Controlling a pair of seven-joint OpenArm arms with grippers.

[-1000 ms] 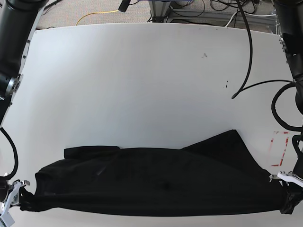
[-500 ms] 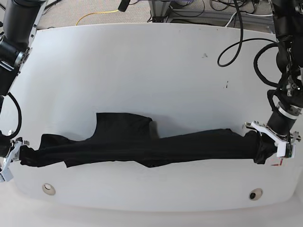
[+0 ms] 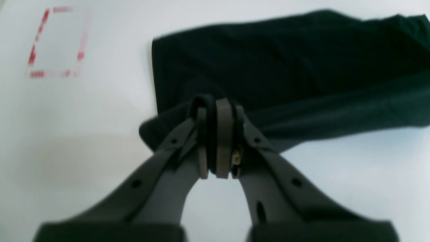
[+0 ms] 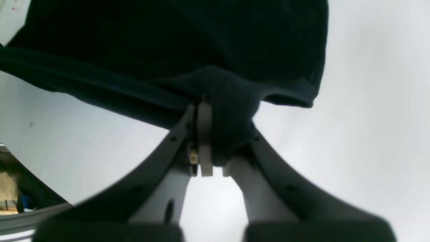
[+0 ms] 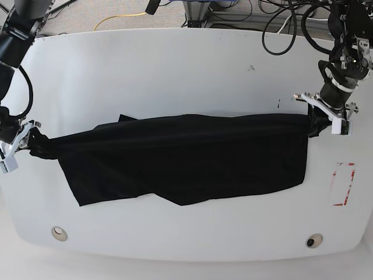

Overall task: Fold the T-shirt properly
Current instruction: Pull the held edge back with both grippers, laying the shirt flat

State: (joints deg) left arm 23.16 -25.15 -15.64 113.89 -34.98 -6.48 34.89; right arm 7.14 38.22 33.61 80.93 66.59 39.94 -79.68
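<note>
The black T-shirt [image 5: 186,157] lies spread across the middle of the white table [image 5: 175,70], pulled taut along its far edge between my two grippers. My left gripper [image 5: 315,119] is shut on the shirt's right end, and the left wrist view shows its fingertips [image 3: 216,104] pinching a bunched corner of the T-shirt [image 3: 285,60]. At the table's left side my right gripper [image 5: 32,140] is shut on the other end. In the right wrist view, the T-shirt [image 4: 168,40] wraps over the gripper [image 4: 215,104] and hides one finger.
A red dashed rectangle [image 5: 342,184] is marked on the table at the right, also seen as a red dashed rectangle [image 3: 55,42] from the left wrist. Two round holes [image 5: 58,233] [image 5: 315,240] sit near the front edge. Cables [image 5: 280,23] hang behind the table.
Both grippers have carried the shirt away from the front edge toward the table's middle. The shirt went from a narrow stretched band to a broad sheet lying on the table.
</note>
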